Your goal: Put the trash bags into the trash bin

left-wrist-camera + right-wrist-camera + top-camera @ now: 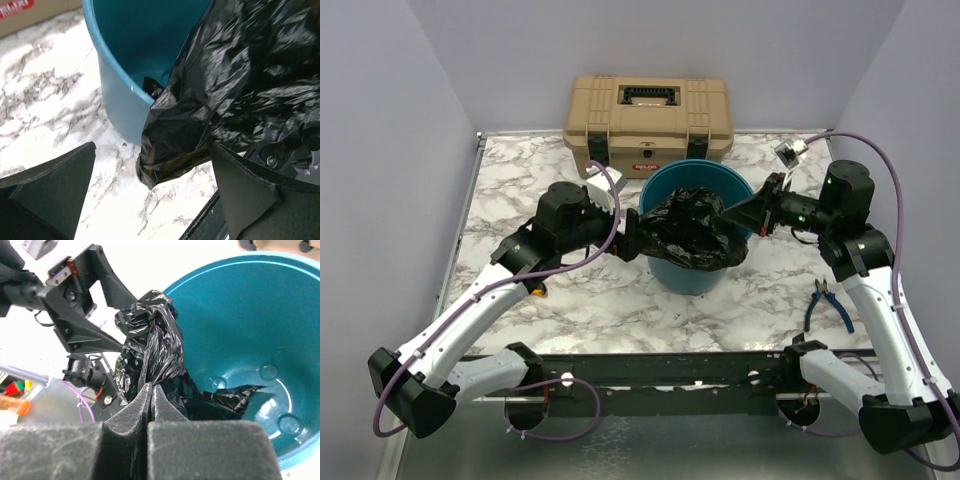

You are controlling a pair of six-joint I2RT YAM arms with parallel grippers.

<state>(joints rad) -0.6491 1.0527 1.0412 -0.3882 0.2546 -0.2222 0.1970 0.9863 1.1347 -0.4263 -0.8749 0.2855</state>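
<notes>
trash bag seemingly pinched by right jaws, between spread left jaws

The trash bag, thin glossy black film crumpled into a wrinkled bundle, lies across the near rim of the trash bin. One lobe hangs down the outer wall and a tail reaches the floor inside. The right tool pinches a fold of it. The bin, a round teal bucket with tapered sides, stands upright on the table.
</notes>
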